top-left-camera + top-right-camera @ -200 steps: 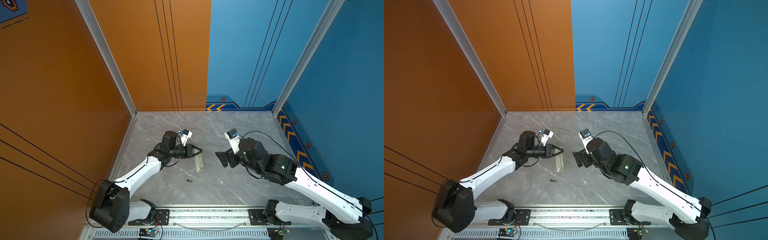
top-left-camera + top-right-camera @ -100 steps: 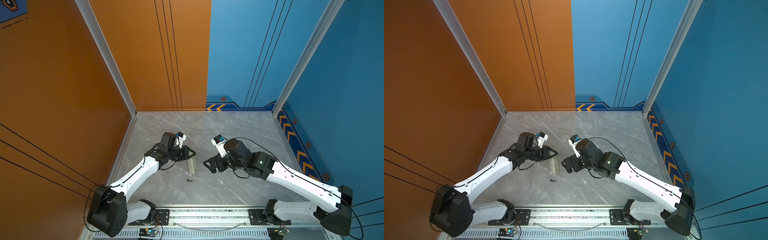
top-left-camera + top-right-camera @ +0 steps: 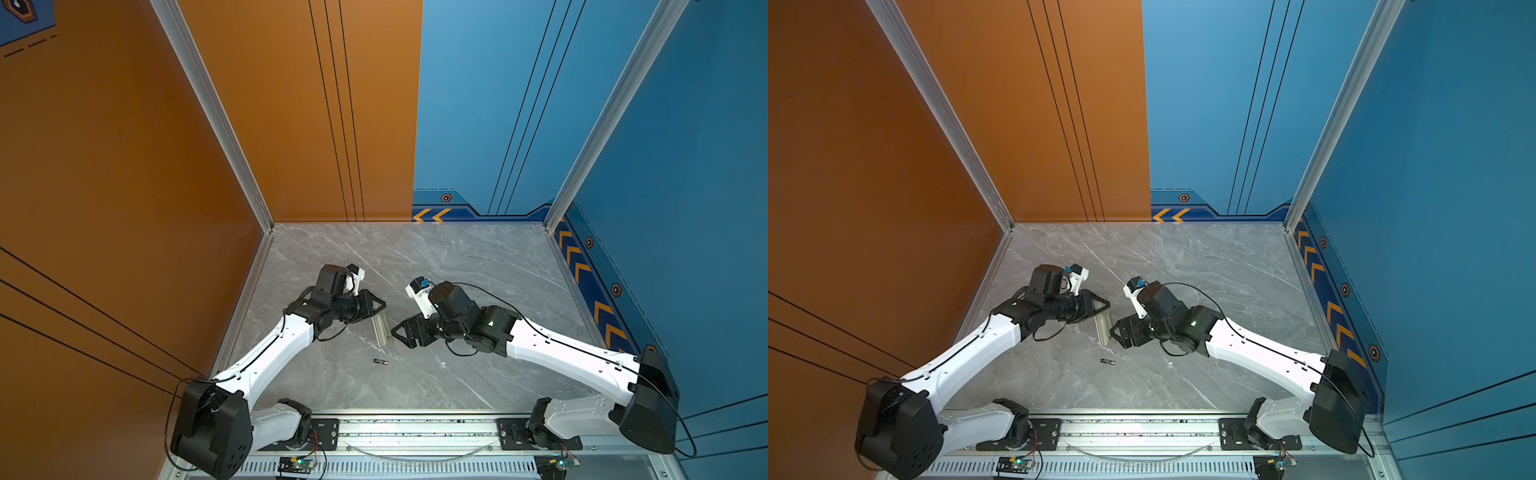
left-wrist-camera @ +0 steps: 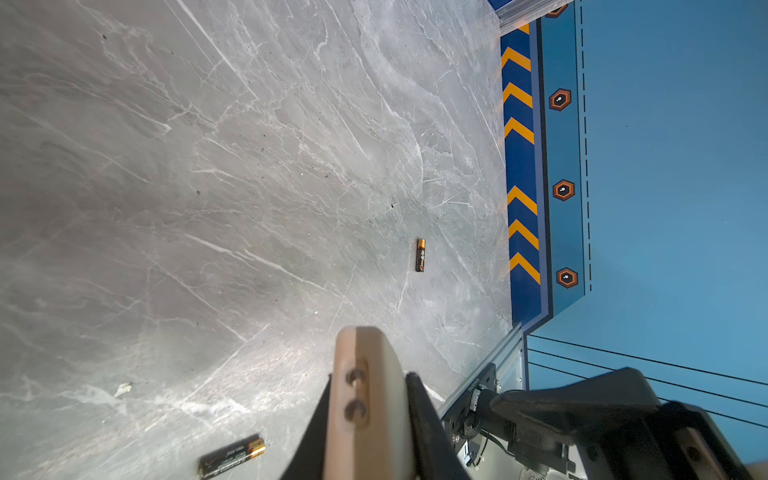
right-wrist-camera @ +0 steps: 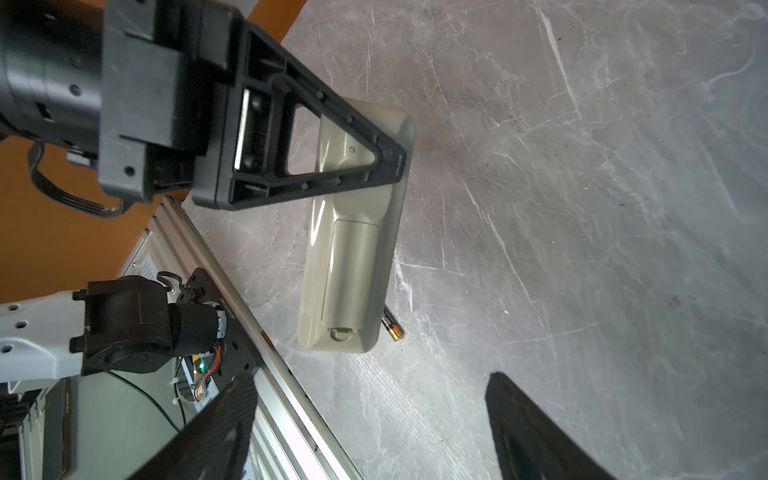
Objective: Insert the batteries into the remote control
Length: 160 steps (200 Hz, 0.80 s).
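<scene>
Remote control [image 5: 353,266], slim cream plastic

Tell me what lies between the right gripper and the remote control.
Nothing. In the right wrist view, only bare table shows between the right gripper and the remote control's free end; a battery peeks out beside that end.
</scene>
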Motion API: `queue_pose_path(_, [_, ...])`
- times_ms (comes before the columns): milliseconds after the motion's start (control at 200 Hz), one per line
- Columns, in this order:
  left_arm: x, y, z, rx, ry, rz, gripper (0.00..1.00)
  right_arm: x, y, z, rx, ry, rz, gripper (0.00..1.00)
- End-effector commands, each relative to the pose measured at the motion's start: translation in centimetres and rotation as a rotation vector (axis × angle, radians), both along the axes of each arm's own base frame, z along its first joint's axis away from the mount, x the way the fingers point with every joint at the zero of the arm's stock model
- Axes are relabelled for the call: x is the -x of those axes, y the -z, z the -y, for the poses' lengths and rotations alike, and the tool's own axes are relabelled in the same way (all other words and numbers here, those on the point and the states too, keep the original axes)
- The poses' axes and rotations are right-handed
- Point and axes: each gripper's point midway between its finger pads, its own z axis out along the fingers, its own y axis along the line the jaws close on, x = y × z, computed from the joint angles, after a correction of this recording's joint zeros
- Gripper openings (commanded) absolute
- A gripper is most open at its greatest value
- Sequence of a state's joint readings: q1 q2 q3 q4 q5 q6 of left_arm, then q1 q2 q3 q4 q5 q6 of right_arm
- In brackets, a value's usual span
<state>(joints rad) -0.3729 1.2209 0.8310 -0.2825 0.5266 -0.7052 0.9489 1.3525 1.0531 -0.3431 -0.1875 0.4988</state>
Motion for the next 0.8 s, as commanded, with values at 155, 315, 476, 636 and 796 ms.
queue_pose_path(155, [0.0,-1.3,0.4,0.006,0.017,0.036,0.00,-0.1,1.2,-2.3,-0.042,-0.048,-0.049,0.75])
queue_pose_path(315, [0.0,-1.2,0.6,-0.002,0.031,0.041,0.00,-0.1,1.9,-2.9,-0.043,-0.057,-0.069,0.73])
queue_pose_path(476, [0.0,-0.9,0.8,-0.015,0.041,0.044,0.00,-0.1,2.4,-3.4,-0.043,-0.063,-0.087,0.67])
queue_pose_path(636, [0.0,-0.3,0.8,-0.032,0.047,0.040,0.00,-0.2,3.0,-3.8,-0.041,-0.068,-0.115,0.65])
queue_pose_path(796, [-0.1,-0.1,0.9,-0.041,0.051,0.042,0.00,-0.3,3.5,-3.9,-0.039,-0.066,-0.129,0.62])
